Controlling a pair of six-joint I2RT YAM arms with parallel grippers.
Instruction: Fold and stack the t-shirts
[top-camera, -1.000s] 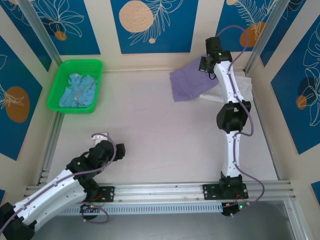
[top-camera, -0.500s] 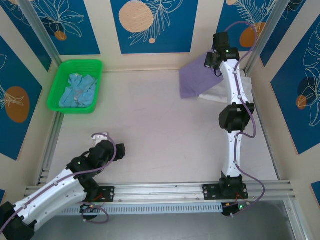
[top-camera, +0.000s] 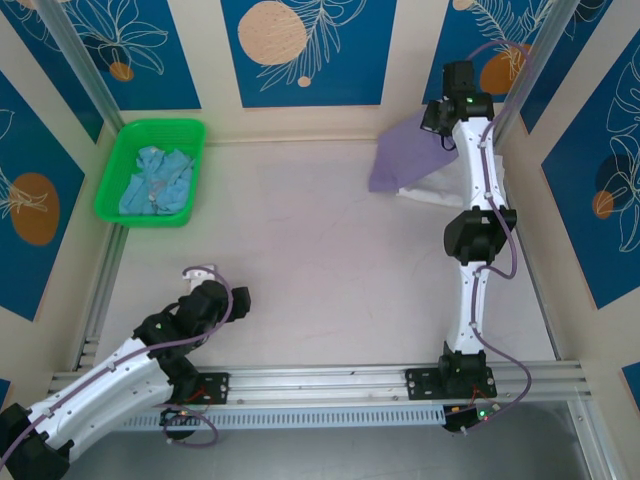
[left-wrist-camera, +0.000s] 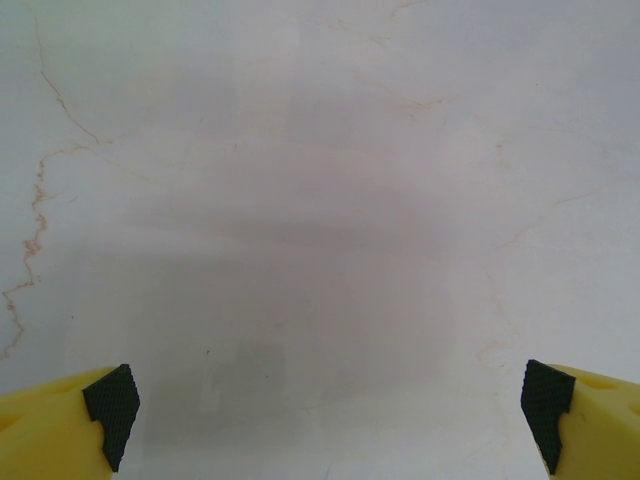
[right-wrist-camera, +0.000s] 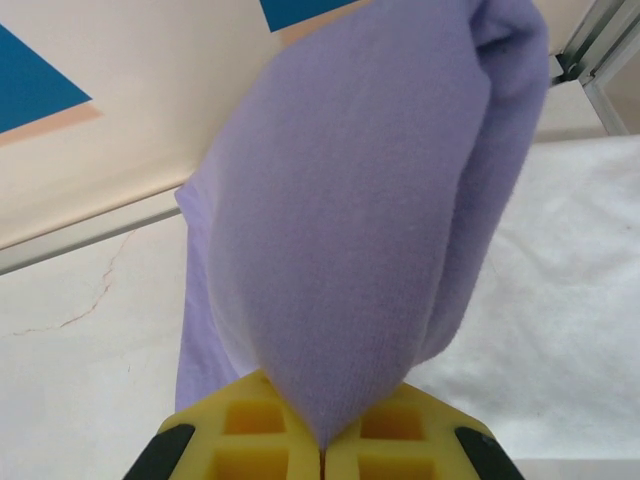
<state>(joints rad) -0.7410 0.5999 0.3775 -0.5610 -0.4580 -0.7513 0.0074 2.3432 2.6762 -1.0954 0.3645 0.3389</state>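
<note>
Between the closed fingers of your right gripper (right-wrist-camera: 322, 440) you have a fold of the purple shirt (right-wrist-camera: 370, 180) pinched. The cloth balloons up and away from the pads. From above, the shirt trails off the gripper toward the left, its lower part draped over the white shirt (right-wrist-camera: 560, 300), which lies flat just below and to the right of the jaws.

Handling, by judgement: soft, light, limp cloth. It will sag and swing from a single pinch point, and could drag the white shirt along under it. Take hold at a hem corner or shoulder seam, not mid-panel, so you get a straight edge to fold on.

Left gripper (left-wrist-camera: 325, 400): jaws spread wide, nothing between them, bare table (left-wrist-camera: 300, 200) underneath. Ahead of it and to its left, the blue shirt (top-camera: 152, 182) sits crumpled in the green basket (top-camera: 112, 210), not yet folded.
</note>
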